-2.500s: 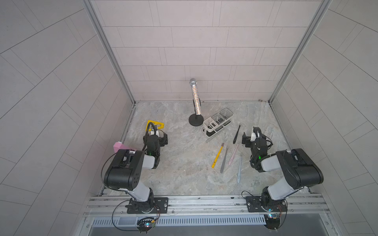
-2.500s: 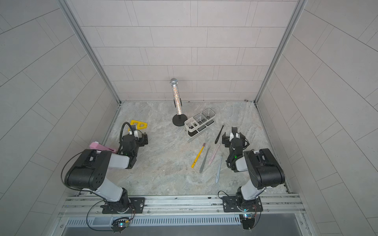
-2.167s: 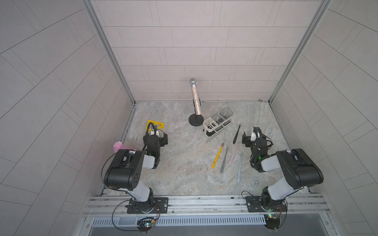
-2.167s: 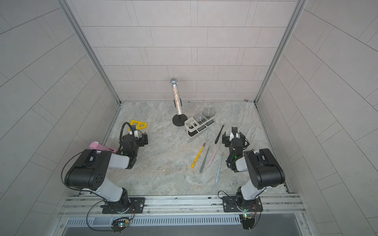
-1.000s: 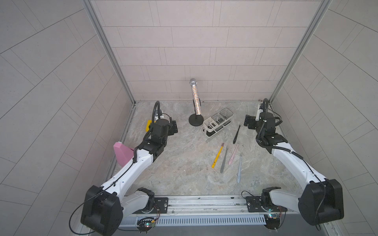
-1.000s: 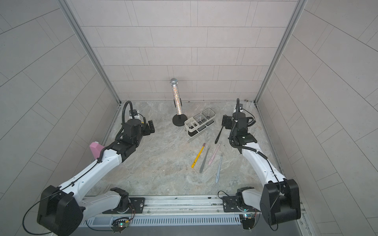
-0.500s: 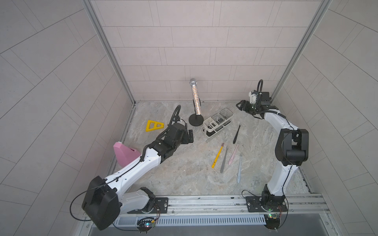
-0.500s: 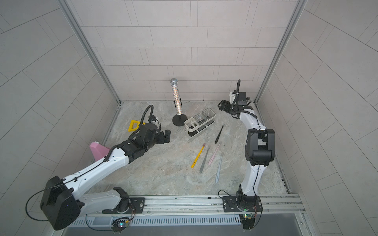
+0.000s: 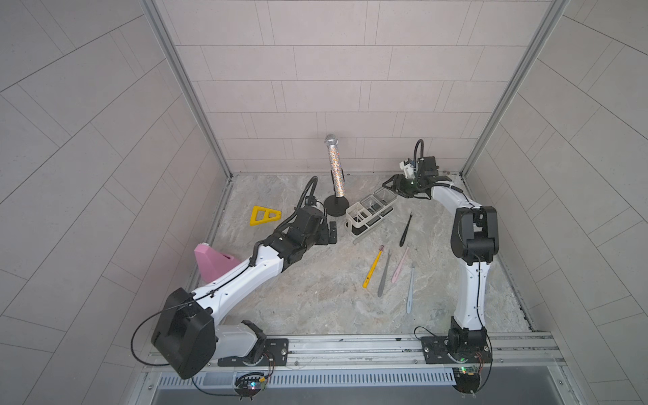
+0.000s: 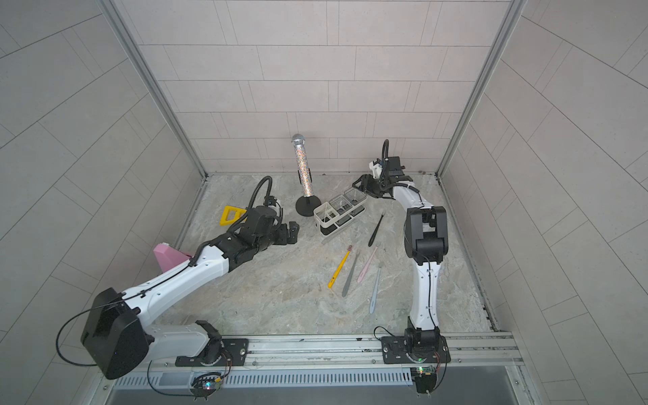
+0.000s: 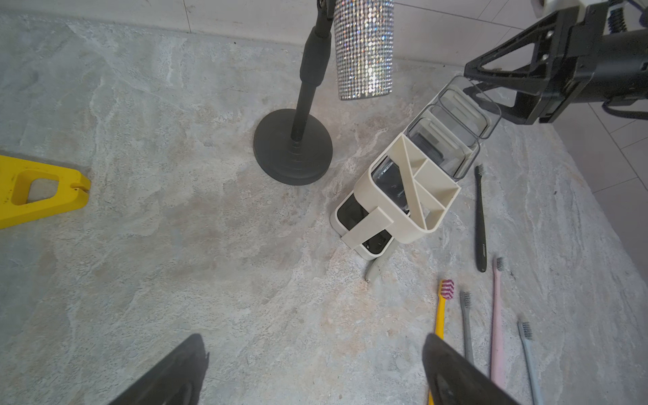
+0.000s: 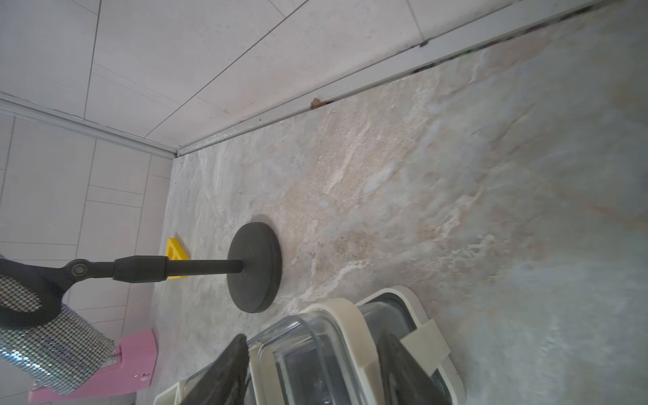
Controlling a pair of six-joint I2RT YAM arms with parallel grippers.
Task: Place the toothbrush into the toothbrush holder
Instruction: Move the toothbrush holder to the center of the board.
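Left gripper [image 11: 315,371] gaping wide, holding nothing. Right gripper [image 12: 314,336] half-spread, straddling one end of the toothbrush holder [image 9: 350,221]; clamped or not, can't tell. Both clear cups [image 11: 466,161] empty.

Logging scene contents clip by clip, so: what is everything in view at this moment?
white three-section plastic-frame toothbrush holder with two clear cups: 1, white, floor, back centre.
glittery silver microphone on round black stand: 1, silver and black, beside the holder.
plastic toothbrushes: 5, yellow, grey, pink, pale blue, black, flat on the floor, in front and right of the holder.
yellow triangular plastic frame: 1, yellow, floor, left side.
pink angular block: 1, pink, against left wall.
left gripper: 1, black, open, empty, near the holder.
right gripper: 1, black, jaws astride the holder's far end, contact unclear.
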